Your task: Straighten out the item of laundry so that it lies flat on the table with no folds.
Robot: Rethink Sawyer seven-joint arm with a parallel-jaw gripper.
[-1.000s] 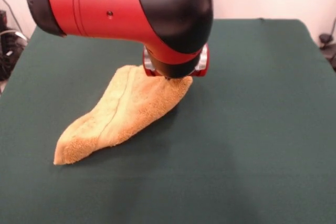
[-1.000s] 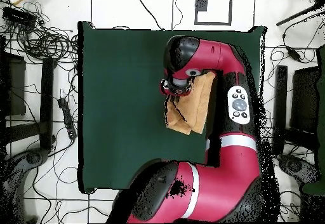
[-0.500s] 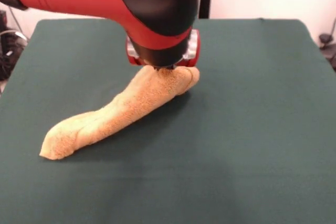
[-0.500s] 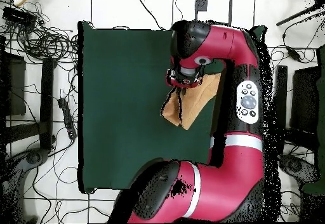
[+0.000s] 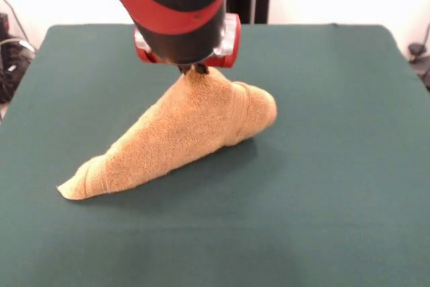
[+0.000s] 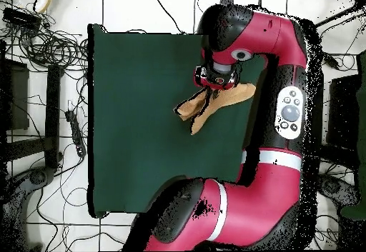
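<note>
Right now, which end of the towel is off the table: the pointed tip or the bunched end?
The bunched end of the towel, pinched up under the gripper. The pointed tip lies on the table.

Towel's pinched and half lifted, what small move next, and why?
Probably keep lifting a little. The gripper is shut on the peak of the golden-orange terry towel, which hangs bunched and wrapped on itself, its low end resting on the dark green felt table. More height should let folds drop open.

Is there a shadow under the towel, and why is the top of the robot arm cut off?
Front view: a soft dark shadow lies on the table under the towel; the arm runs past the top edge. Overhead view: the arm covers part of the towel, with no clear shadow.
</note>
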